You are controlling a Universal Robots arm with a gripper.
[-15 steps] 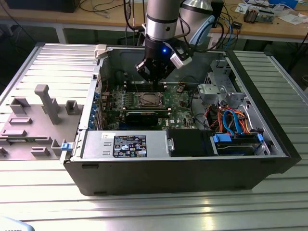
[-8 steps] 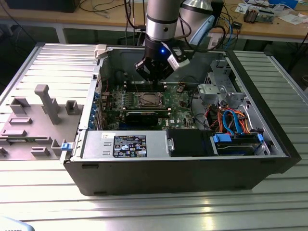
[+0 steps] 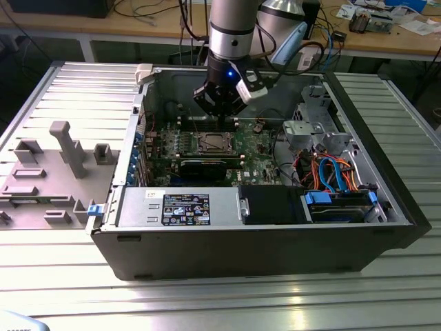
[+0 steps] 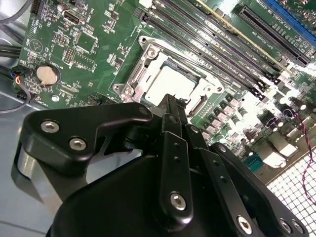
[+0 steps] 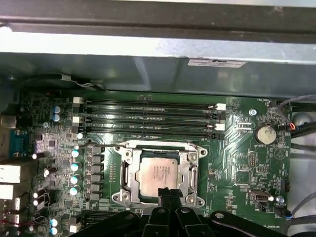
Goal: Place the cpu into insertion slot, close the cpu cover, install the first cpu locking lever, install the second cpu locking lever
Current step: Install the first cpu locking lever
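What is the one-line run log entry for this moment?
cpu: seated flat | cpu cover: down around cpu | gripper: shut, empty, above cpu cover edge

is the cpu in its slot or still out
In. Both wrist views show the cpu lying flat inside the insertion slot, its metal rim framing it on all sides.
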